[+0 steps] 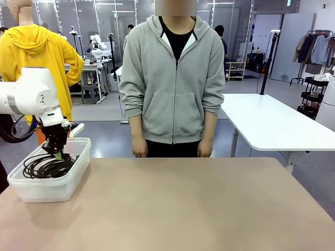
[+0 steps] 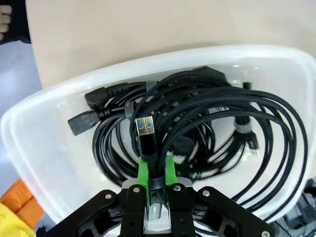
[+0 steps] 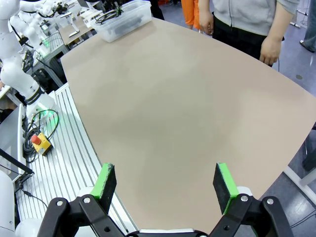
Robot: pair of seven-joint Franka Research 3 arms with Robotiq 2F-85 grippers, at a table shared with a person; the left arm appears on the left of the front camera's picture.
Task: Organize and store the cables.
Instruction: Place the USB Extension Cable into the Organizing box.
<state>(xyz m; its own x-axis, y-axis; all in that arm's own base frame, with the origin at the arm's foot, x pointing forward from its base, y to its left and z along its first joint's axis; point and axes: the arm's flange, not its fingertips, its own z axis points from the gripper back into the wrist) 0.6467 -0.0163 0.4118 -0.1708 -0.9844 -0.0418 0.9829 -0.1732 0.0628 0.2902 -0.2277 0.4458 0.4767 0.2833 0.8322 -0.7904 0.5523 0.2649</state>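
cables (image 2: 207, 123) | black, coiled, piled | in clear tub (image 2: 44, 148) | USB plug upright

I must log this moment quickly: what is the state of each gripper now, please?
Left gripper: pads close around a USB plug of the cables in the bin; grip cannot be told.
Right gripper: open, holding nothing.

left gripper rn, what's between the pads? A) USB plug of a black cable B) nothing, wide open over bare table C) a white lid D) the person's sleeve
A: in the left wrist view the left gripper has its green pads on either side of the USB plug of a black cable, above the cables coiled in the clear bin.
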